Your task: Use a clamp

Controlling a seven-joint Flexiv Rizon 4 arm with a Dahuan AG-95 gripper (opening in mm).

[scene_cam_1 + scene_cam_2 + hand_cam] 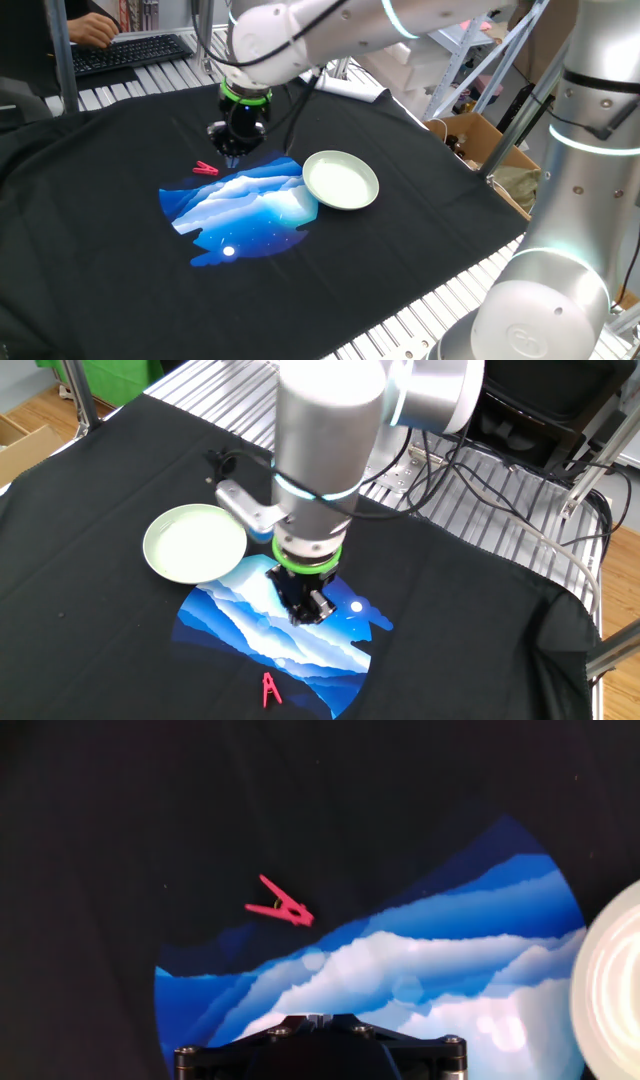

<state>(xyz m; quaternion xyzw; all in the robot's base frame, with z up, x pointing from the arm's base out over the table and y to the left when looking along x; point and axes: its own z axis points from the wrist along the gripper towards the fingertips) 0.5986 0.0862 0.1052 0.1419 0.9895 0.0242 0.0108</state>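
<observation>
Clamp (205, 169) (270, 689) (281, 907) of bright red plastic lies flat on the black cloth (90, 200), just off the dark upper rim of a blue and white mountain picture (245, 207) (290, 628) (400, 970) printed on that cloth, and nothing touches it. The claw (232, 145) (308, 607) hangs above the print, close to the clamp but clear of it; in the hand view the clip sits ahead of the claw and a little to the left, its two splayed legs pointing up-left. Only the dark base of the hand shows along the bottom of that view, but the fingers stand together. A pale green round plate (341, 180) (194, 543) (610, 990) rests on the cloth on the far side of the claw from the clamp, touching the print's edge.
</observation>
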